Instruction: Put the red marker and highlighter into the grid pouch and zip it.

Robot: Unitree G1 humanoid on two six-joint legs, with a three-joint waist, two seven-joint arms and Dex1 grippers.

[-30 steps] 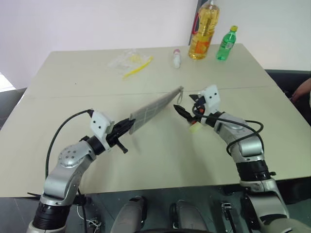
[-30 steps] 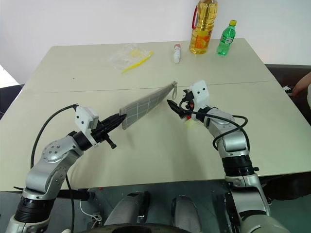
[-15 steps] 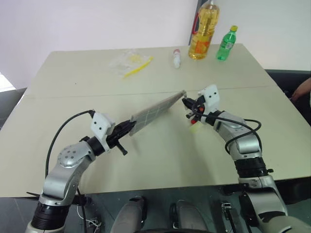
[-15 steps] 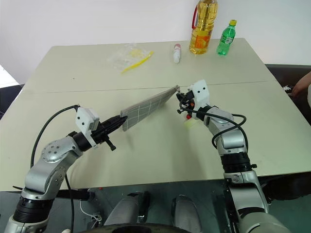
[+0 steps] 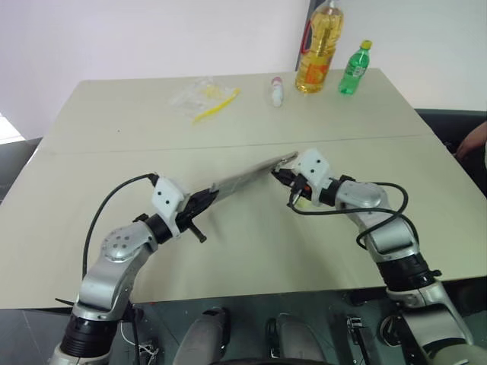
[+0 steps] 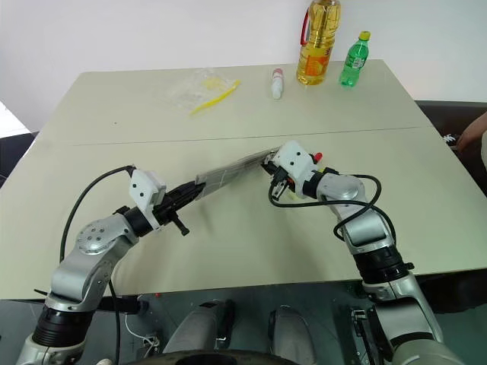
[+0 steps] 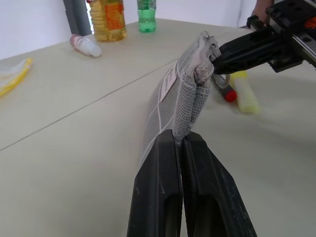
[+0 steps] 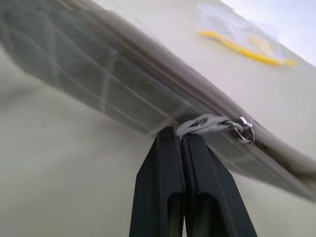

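The grid pouch (image 5: 243, 176), grey with white lines, hangs above the table, stretched between both arms. My left gripper (image 5: 209, 196) is shut on its near end, seen close up under the black fingers (image 7: 163, 163). At the far end my right gripper (image 5: 278, 173) is shut on the zip pull (image 8: 207, 123), a grey cord with a metal ring. The red marker (image 7: 224, 91) and the pale yellow highlighter (image 7: 244, 91) lie side by side on the table under the right hand, outside the pouch.
At the table's far edge stand an oil bottle (image 5: 318, 49) and a green bottle (image 5: 354, 68), with a small white tube (image 5: 277, 90) beside them. A clear bag with a yellow stick (image 5: 202, 97) lies at the back left. A person's hand (image 5: 475, 144) is at the right edge.
My right gripper went from open to shut on the zip pull and drew back toward the left arm, rolling as it came. The pouch now lies flatter and lower. The left gripper kept its hold.
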